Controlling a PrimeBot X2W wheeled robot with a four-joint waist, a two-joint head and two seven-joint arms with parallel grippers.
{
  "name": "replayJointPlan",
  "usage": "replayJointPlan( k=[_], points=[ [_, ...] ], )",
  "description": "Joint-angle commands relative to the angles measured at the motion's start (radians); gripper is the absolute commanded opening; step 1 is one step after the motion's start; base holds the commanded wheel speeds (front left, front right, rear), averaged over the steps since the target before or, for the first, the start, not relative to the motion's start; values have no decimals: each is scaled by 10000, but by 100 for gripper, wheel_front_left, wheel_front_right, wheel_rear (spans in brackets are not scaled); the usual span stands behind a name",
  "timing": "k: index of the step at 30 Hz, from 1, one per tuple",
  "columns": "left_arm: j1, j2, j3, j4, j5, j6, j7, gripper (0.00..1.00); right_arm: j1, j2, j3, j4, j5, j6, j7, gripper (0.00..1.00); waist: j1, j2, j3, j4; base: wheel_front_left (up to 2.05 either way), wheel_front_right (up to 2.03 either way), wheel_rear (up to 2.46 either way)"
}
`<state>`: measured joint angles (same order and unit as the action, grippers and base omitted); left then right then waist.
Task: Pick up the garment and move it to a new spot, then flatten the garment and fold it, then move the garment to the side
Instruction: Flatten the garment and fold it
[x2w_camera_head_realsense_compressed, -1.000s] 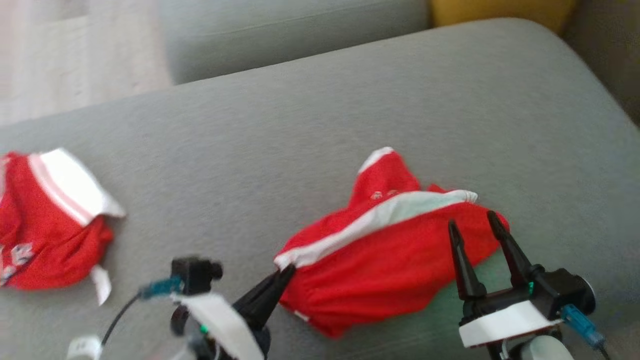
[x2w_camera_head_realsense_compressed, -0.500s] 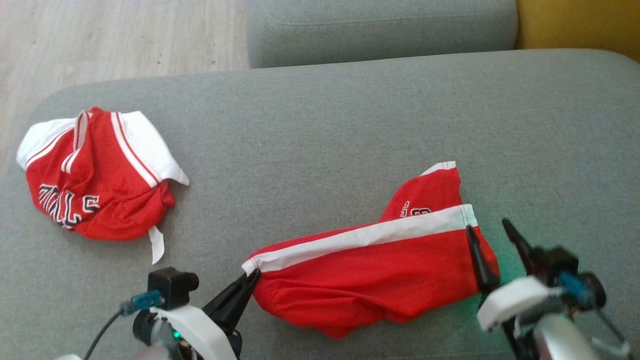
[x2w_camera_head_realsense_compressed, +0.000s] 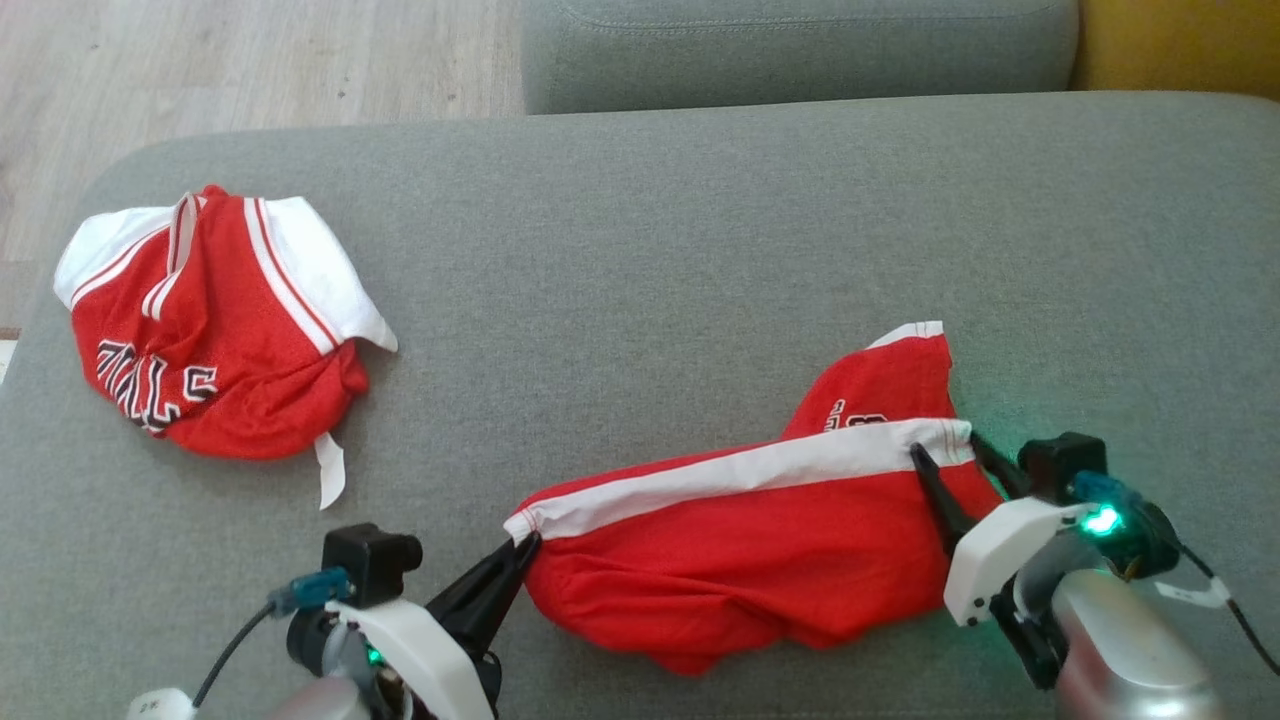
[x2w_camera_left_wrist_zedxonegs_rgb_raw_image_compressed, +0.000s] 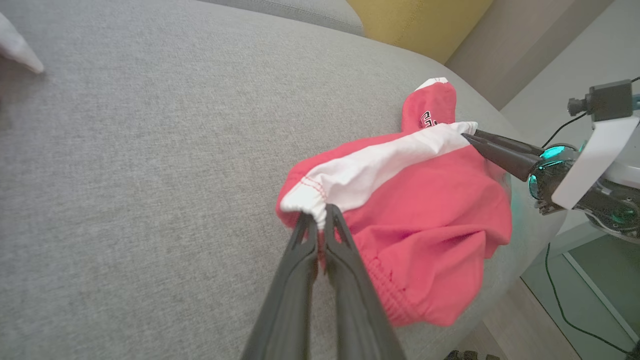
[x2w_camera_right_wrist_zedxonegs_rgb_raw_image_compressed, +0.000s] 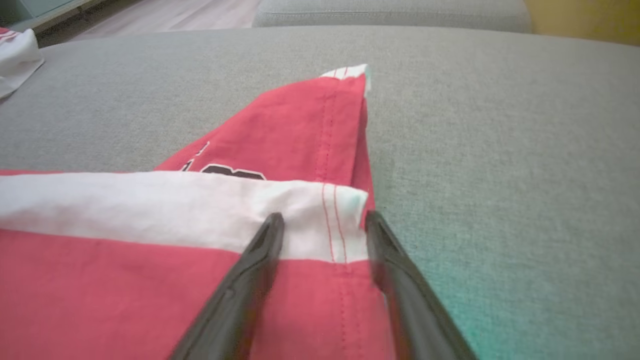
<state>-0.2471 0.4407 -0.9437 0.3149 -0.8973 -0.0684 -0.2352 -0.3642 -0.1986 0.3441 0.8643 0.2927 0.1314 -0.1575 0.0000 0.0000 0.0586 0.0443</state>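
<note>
On the grey cushion (x2w_camera_head_realsense_compressed: 640, 250), the red garment (x2w_camera_head_realsense_compressed: 740, 570) lies with one end of its white band (x2w_camera_head_realsense_compressed: 740, 470) clamped in the shut left pincer (x2w_camera_head_realsense_compressed: 522, 548) and the other end straddled by the wide-open right pincer (x2w_camera_head_realsense_compressed: 945, 447), where a shallow closure could slip off the hem.

Left gripper (x2w_camera_head_realsense_compressed: 527, 546) pinches its fingers together; right gripper (x2w_camera_head_realsense_compressed: 945, 446) starts to close its wide-open fingers.

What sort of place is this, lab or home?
Probably a home living room: a grey upholstered sofa seat as the work surface, a yellow cushion behind it, pale wood flooring beside.
</note>
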Motion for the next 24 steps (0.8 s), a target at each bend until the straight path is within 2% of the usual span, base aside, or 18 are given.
replayJointPlan(
  k=[1,3,10,16,18,19,24],
  points=[
    [-497,126,296,-111,94,-75,-117,0,-480,-121,488,4,284,-7,-140,47,0,0,-19,15,0,0,0],
    [-485,88,275,-32,104,-105,-130,0,-615,-193,754,156,455,-7,-363,0,0,0,-65,14,0,0,0],
    [-422,117,533,34,253,-83,-214,0,-889,-466,1441,211,1160,-7,-836,0,0,0,-326,-205,0,0,0],
    [-1020,372,1198,-507,784,-16,-255,0,-1557,-959,951,-589,1570,-7,-1016,0,0,0,-122,-456,0,0,0],
    [-1653,456,1488,-778,1024,-67,-259,0,-2087,-1126,541,-1097,1767,-7,-1032,0,0,0,144,-623,0,0,0],
    [-2531,416,1808,-999,1157,-137,-260,0,-2783,-1272,188,-1706,1962,-7,-1036,0,0,0,509,-801,0,0,0],
    [-5648,-177,2331,-740,1327,-401,-121,0,-5104,-1691,-443,-2399,2259,-7,-1040,0,0,0,1705,-1227,0,0,0]
  ],
)
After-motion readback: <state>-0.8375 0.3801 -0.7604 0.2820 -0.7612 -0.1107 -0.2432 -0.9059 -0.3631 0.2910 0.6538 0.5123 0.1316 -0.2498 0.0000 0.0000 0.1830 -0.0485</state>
